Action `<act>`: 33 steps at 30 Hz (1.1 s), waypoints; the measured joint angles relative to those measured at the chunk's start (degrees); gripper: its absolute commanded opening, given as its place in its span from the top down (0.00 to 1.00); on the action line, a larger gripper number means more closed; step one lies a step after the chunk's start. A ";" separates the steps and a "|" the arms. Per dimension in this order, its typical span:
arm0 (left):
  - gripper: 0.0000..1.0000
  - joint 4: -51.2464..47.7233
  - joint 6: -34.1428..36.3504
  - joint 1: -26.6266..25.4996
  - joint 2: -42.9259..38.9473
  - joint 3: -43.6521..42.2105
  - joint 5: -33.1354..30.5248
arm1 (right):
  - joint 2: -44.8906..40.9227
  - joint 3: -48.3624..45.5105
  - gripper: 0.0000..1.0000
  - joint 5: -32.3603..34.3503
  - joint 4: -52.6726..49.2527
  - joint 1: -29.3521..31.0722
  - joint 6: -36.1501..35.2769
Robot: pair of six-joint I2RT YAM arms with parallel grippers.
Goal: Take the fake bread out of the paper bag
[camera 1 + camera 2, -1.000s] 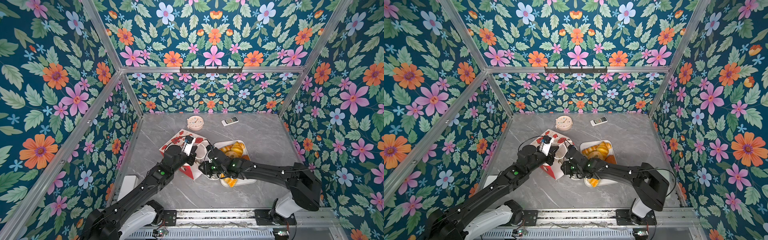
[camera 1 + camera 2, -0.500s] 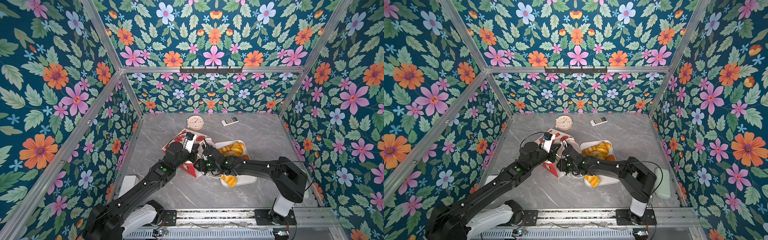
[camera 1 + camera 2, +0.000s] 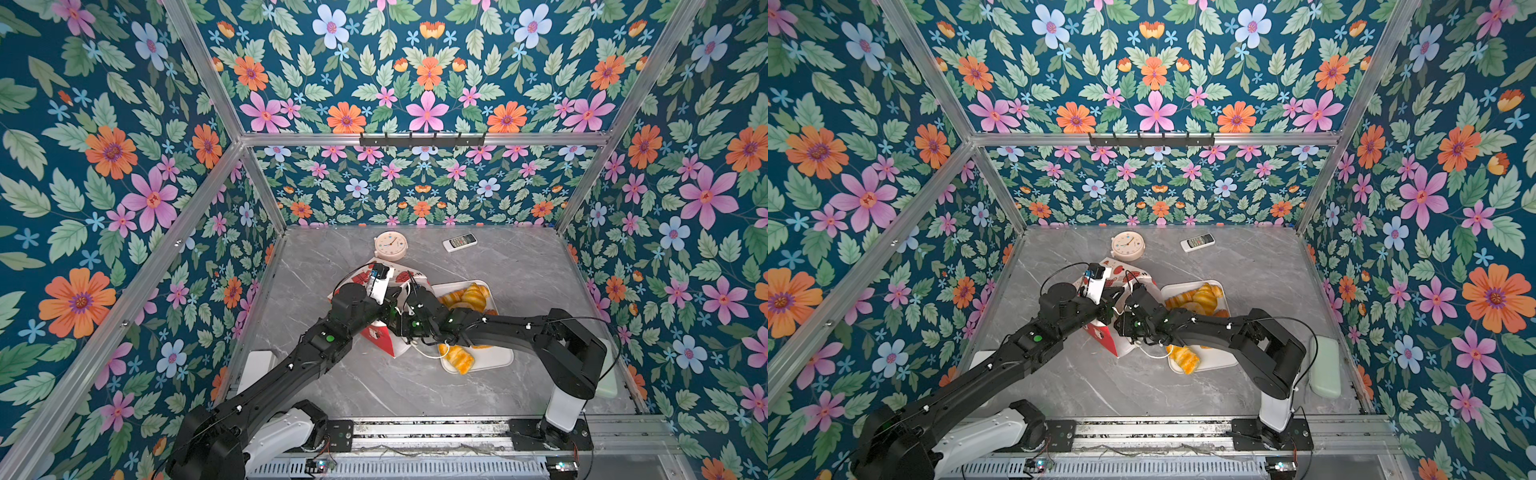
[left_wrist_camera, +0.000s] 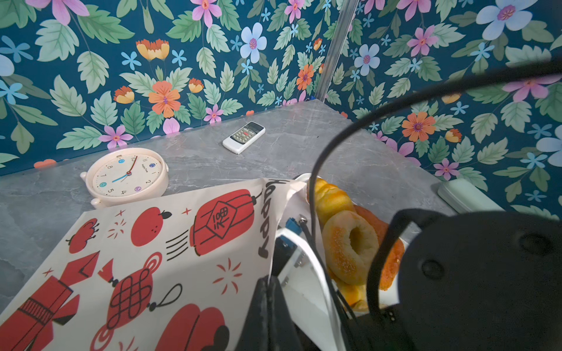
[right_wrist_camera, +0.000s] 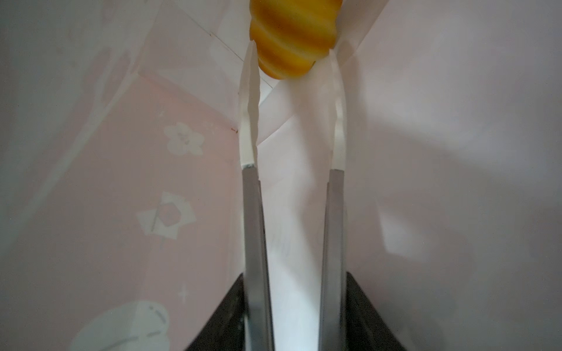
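The paper bag [image 3: 384,341] [image 3: 1108,337] lies tipped on its side at mid-table, white with red prints [image 4: 152,243]. My left gripper [image 4: 269,279] is shut on the bag's mouth edge, holding it up. My right gripper [image 5: 292,51] reaches deep inside the bag [image 5: 152,182], jaws open. One striped golden piece of fake bread [image 5: 292,33] sits at the bag's far end, its tip between my fingertips [image 5: 250,91]. More fake bread lies on the white tray [image 3: 494,357]: croissants [image 3: 469,295], one at the near rim [image 3: 457,359], and a ring doughnut [image 4: 349,246].
A cream alarm clock [image 3: 390,246] and a white remote [image 3: 459,242] lie near the back wall. A pale green case [image 3: 1325,365] sits by the right wall and a white block [image 3: 257,365] by the left wall. Flowered walls close three sides.
My right gripper has pushed leftward from beside the tray into the bag's mouth and its jaws have widened. The left gripper kept its hold and shifted slightly toward the back.
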 measured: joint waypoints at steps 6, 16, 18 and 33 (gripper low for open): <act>1.00 0.44 -0.26 -0.24 0.09 0.00 0.24 | 1.44 2.29 0.52 0.00 -0.52 -0.07 -0.04; 1.00 0.44 -1.29 -0.96 0.48 0.00 0.24 | 4.96 5.68 0.53 0.66 -2.78 -0.28 -0.31; 1.00 0.48 -1.31 -1.14 0.59 0.00 0.04 | 5.49 6.49 0.55 0.90 -3.08 -0.31 -0.44; 1.00 1.09 -1.42 -1.49 -0.72 -0.55 -0.50 | 1.92 3.69 0.89 1.27 -5.29 -0.83 -1.07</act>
